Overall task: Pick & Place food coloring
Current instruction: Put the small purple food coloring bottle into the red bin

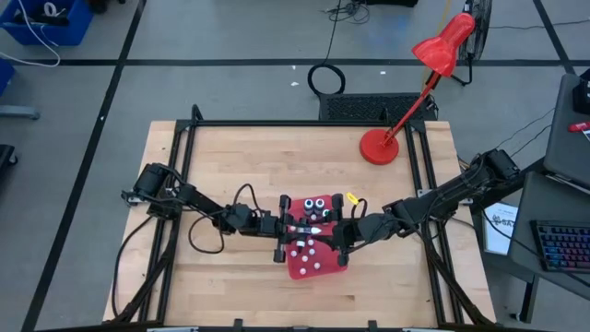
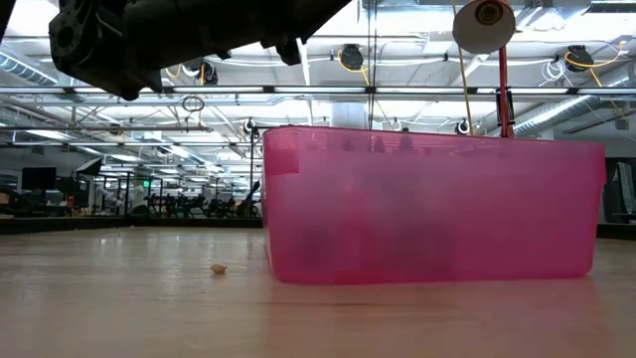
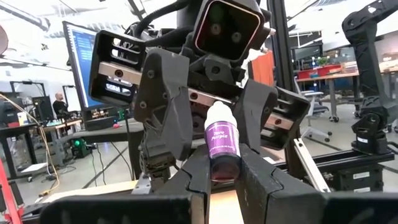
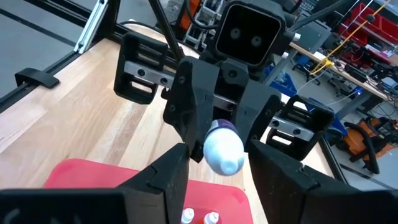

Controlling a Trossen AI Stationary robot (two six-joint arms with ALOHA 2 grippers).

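Two hands meeting over red tray [image 1: 309, 263]: left hand [image 3: 224, 177] clamping purple food coloring bottle [image 3: 221, 146]; right hand [image 4: 217, 163] seemingly closing around it — right should be gripping firmly before left is releasing.

A wooden table [image 1: 240, 166] with a black metal frame carries a red desk lamp [image 1: 433, 65], whose round base [image 1: 378, 148] stands near the far right corner and whose shade leans out beyond the table edge. A red tray [image 1: 300, 267] lies near the front middle of the table; in the low view it appears as a translucent pink bin wall [image 2: 437, 209], with a small pale crumb [image 2: 219, 268] on the tabletop just beside it. Off the table, a blue bin [image 1: 46, 20] sits on the floor at far left and a keyboard [image 1: 560, 247] rests on a desk at right.
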